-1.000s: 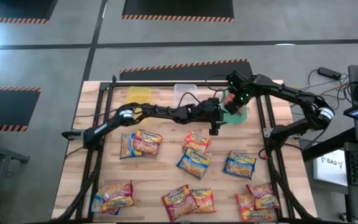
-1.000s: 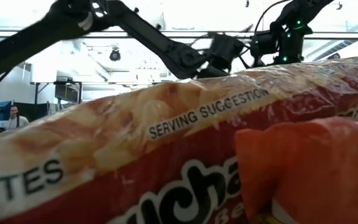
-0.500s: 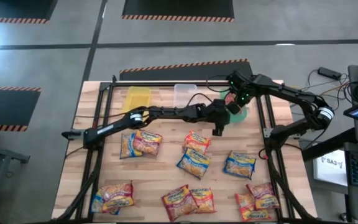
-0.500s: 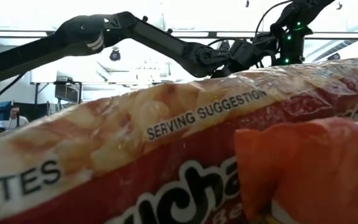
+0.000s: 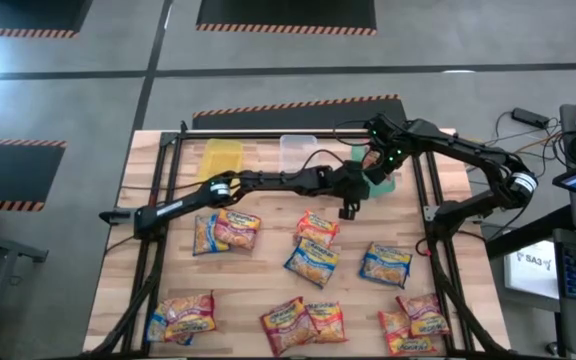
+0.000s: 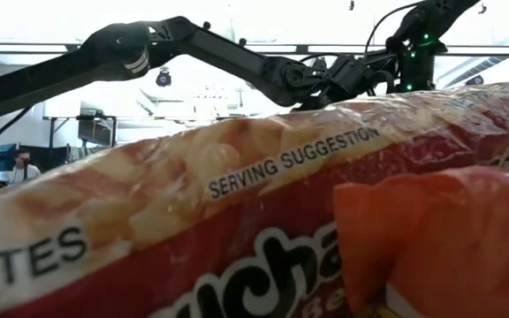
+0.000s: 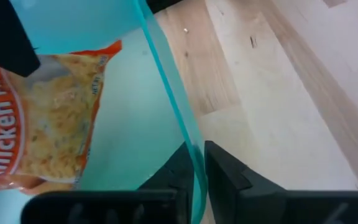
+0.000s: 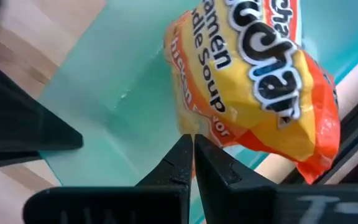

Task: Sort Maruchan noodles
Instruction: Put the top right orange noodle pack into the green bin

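Wooden tabletop (image 5: 268,270) carries scattered Maruchan noodles (image 5: 311,261). I've clamped my left gripper (image 7: 197,168) on the green bin (image 7: 166,106) wall, steadying it, while my right gripper (image 8: 192,152), fingers pinched shut, hovers over an orange chicken packet (image 8: 260,81) in the bin.

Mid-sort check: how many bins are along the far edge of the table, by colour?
yellow bin: 1
clear bin: 1
green bin: 1
Total: 3
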Controlling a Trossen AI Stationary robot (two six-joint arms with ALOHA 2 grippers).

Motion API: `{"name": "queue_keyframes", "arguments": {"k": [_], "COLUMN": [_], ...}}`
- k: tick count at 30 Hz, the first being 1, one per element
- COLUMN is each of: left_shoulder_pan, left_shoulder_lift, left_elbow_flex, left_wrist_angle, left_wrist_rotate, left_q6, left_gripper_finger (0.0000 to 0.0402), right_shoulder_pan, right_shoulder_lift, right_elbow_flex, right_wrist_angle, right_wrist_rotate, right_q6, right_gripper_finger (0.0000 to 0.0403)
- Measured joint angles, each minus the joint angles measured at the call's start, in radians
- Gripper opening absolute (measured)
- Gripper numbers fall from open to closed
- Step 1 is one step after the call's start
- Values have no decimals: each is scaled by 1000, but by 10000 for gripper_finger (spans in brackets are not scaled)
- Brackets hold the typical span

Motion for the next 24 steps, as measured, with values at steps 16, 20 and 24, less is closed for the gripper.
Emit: {"name": "queue_keyframes", "arguments": {"k": [16,20,24], "left_shoulder_pan": [-1,3,7], "left_shoulder_lift": [-10,-10,-12], "left_elbow_flex": [5,5,5], "left_wrist_angle": [-53,-56,-54], "left_wrist_rotate": [14,10,10], "left_q6": [131,123,141], "left_gripper_finger": [4,4,3], "right_shoulder_pan": [2,1,2], "right_shoulder_lift": [73,95,116], "right_elbow_flex": [-61,-55,-55], "right_wrist_angle": [122,168,195], "right_wrist_rotate": [42,71,159], "right_q6": [-27,-47,-64], "right_gripper_finger": [9,9,9]}}
